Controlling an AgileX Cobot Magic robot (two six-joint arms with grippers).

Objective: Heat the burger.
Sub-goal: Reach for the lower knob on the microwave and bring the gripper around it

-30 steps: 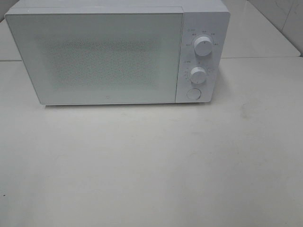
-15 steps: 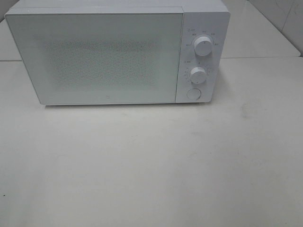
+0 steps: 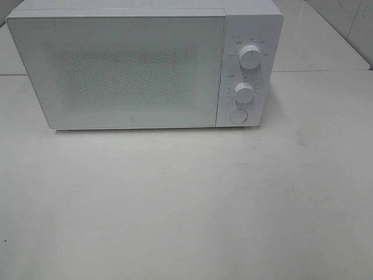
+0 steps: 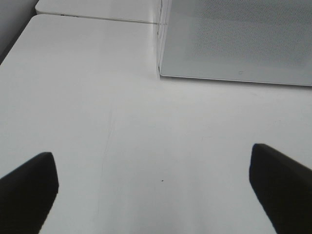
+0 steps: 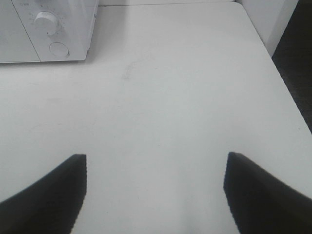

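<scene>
Hovering over the flat white tabletop (image 4: 122, 122), my left claw (image 4: 151, 149) and right claw (image 5: 156, 155) are both gaping, empty. Only the high camera is showing the whole boxy white microwave (image 3: 140, 64), door shut. My wrist views are each catching a side edge of the tabletop, with bare room before it. I cannot tell where the burger is.

Soft, even light fills every view, bright and a little washed out. The white table (image 3: 186, 210) shows no hard glare. A thin shadow runs under the microwave (image 3: 134, 70), upper left of the grainy high view. The left gripper (image 4: 151, 151) and right gripper (image 5: 156, 156) are dark, soft-edged silhouettes.
</scene>
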